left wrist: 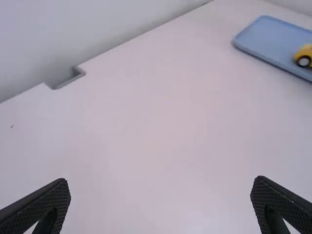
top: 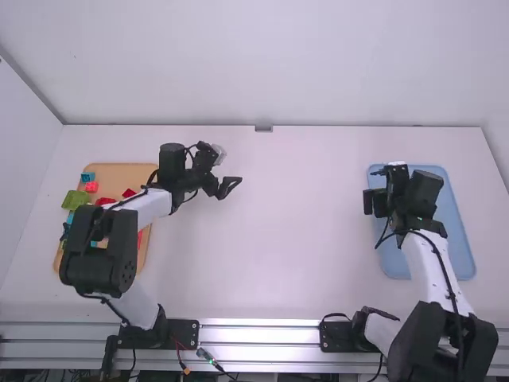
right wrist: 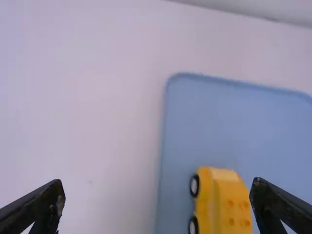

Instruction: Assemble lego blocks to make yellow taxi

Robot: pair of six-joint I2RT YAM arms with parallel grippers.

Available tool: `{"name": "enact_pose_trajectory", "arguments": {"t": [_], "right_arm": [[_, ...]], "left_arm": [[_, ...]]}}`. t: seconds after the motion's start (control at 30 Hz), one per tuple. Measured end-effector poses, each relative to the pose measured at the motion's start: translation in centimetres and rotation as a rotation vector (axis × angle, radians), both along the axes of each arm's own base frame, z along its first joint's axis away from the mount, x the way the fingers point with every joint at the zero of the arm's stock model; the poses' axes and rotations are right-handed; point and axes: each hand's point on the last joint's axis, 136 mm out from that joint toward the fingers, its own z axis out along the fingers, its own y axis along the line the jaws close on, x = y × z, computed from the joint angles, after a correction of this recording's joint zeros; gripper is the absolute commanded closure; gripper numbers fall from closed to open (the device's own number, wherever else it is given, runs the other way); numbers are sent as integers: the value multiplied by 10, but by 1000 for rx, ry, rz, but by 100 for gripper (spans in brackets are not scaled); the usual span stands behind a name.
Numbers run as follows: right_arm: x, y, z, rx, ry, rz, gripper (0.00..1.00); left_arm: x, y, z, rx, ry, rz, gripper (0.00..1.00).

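One yellow car [right wrist: 210,202] rests in one blue tray [top: 461,247], right; several colored blocks [top: 76,199] lie in one tan tray [top: 131,171], left. Left gripper [top: 231,169] and right gripper [top: 370,188] hang spread.

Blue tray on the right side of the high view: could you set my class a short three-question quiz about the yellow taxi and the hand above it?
1. Multiple choice: The yellow taxi rests on
a) the tan board
b) the blue tray
c) the white table itself

2. True or false: The right hand has its two fingers apart.

3. Fill in the blank: Each visible wheel of the taxi has a white centre ringed in ______.

Key: 1. b; 2. true; 3. black
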Motion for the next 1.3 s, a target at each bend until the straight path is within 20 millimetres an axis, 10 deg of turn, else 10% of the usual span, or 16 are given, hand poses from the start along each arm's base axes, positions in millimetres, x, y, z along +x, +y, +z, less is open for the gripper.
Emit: {"name": "enact_pose_trajectory", "arguments": {"t": [0.67,0.97,1.3], "right_arm": [[3,167,20,-40,-77,369,3],[8,130,45,5,-187,219,15],[-28,64,18,113,-175,-58,35]], "left_arm": [[-85,19,108,210,-63,259,3],[-82,70,108,169,-97,473,15],[-105,137,108,66,-153,777,35]]}}
